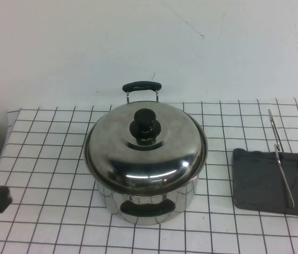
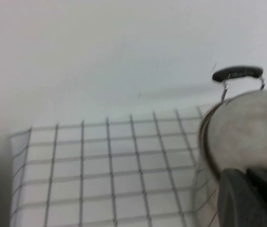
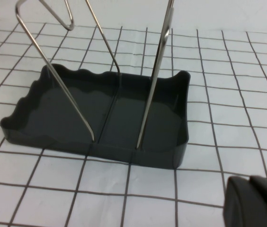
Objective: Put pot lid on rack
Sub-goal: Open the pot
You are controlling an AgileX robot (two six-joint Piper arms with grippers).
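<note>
Step in hand: we judge the task not yet begun; nothing is lifted.
Pot lid: the pot lid (image 1: 145, 148) sits closed on the steel pot (image 1: 148, 203), mid-worktop, its black knob (image 1: 145, 124) upright at the centre.
Rack: the rack (image 1: 281, 174) stands well apart at the right of the gridded worktop (image 1: 48, 159), wire uprights rising from its dark tray, nothing slotted in.
Left gripper: the left gripper (image 2: 252, 198) hangs high beside the pot's left flank, fingers closed on nothing.
Right gripper: the right gripper (image 3: 256, 203) waits near the rack's tray, fingers closed, empty.
Next move: we expect one arm must part its fingers, centre over the knob, pinch it, then lift straight up.
</note>
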